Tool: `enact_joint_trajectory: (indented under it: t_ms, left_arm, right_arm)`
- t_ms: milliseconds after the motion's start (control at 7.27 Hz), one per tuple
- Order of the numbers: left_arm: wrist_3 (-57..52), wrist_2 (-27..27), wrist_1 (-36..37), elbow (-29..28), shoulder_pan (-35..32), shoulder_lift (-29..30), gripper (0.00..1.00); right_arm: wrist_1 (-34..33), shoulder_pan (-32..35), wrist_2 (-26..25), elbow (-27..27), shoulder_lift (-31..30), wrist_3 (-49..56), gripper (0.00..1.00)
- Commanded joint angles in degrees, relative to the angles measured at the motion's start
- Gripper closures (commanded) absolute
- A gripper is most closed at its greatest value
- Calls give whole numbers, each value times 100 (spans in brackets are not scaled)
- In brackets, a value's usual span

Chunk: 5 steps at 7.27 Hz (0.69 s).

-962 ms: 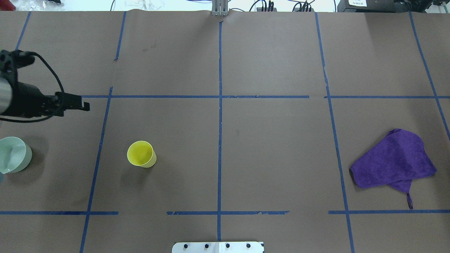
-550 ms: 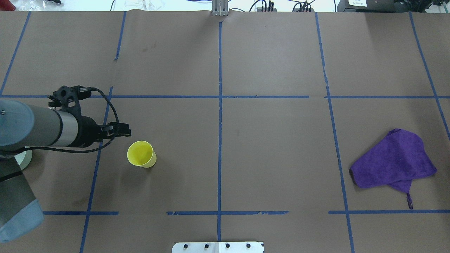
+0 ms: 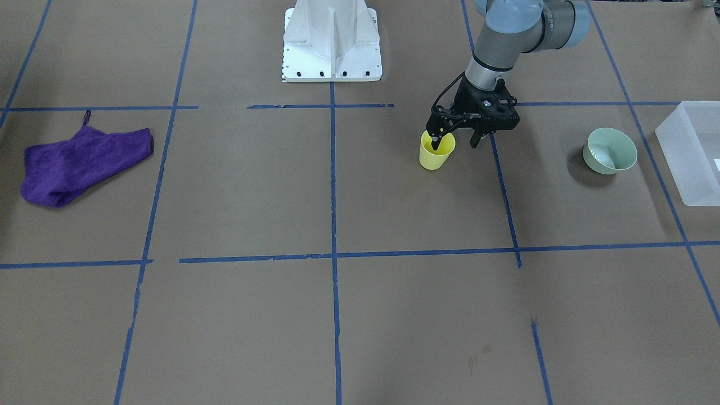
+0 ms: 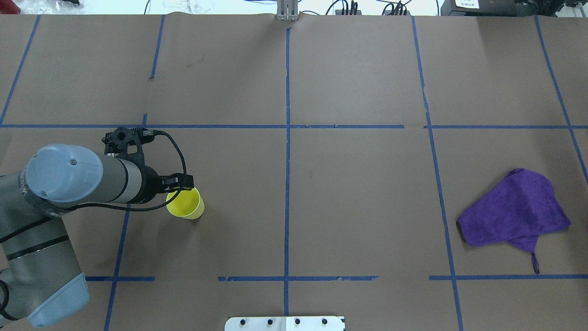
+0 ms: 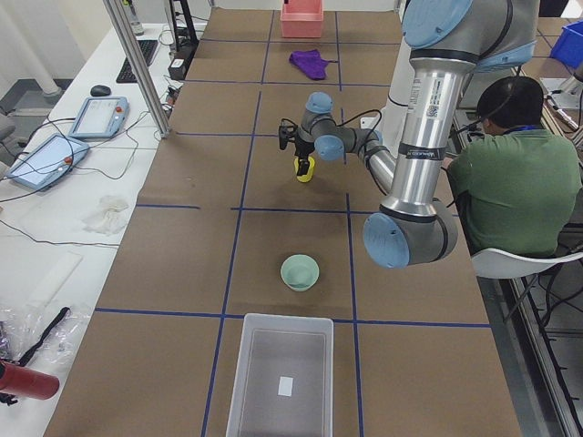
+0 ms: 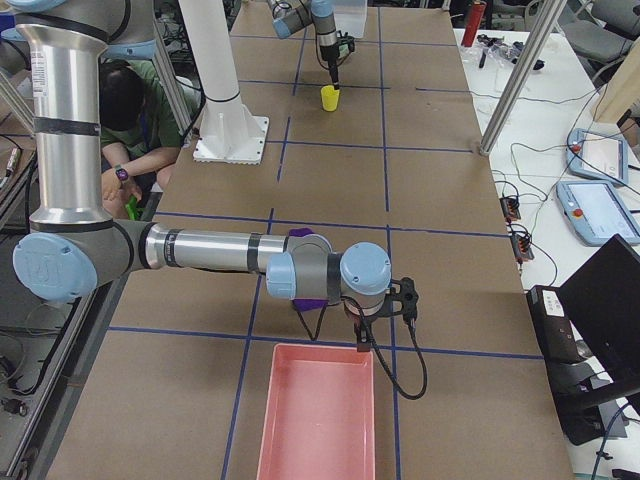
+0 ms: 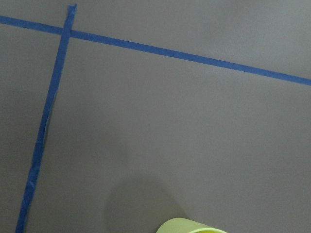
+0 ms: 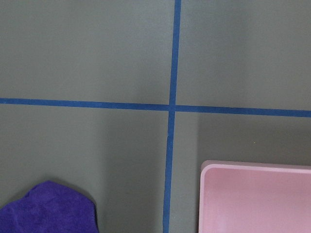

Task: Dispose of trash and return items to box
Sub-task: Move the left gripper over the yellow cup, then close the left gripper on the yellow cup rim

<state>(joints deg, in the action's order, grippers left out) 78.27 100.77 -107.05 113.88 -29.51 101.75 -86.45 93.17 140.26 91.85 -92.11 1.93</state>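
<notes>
The left arm is down at the yellow cup point(image 3: 436, 156), which stands upright on the counter point(image 3: 337, 315), well apart from the clear box point(image 3: 694, 163) at the robot's left end. The left fingers point(image 3: 474, 139) are spread and straddle the cup's rim: one tip dips inside the mouth, the other hangs outside the wall on the box side. Nothing is pinched yet. So the step in hand looks like picking up the cup to put it back. Next, I'd say, they need to press together on that thin wall and lift straight so it doesn't tip. Then they carry it past the green bowl point(image 3: 610, 151), which sits between cup and box. The right fingers point(image 6: 403, 293) hang near a purple cloth point(image 3: 84, 160) and a pink bin point(image 6: 318, 420); whether spread or pressed together, I cannot tell.
</notes>
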Motion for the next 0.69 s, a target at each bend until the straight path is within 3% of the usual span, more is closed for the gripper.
enact_joint_trajectory:
  t_ms: [0,412,550]
  left_arm:
    - [-23,13,9,-58,155,2,3]
    - [-31,30,9,-94,252,-33,9]
    - [-31,48,27,-85,253,-33,36]
  right_arm:
    - [-4,0,1,8,0,0,0]
    - [-4,0,19,8,-9,0,0]
    - [-4,0,19,17,-9,0,0]
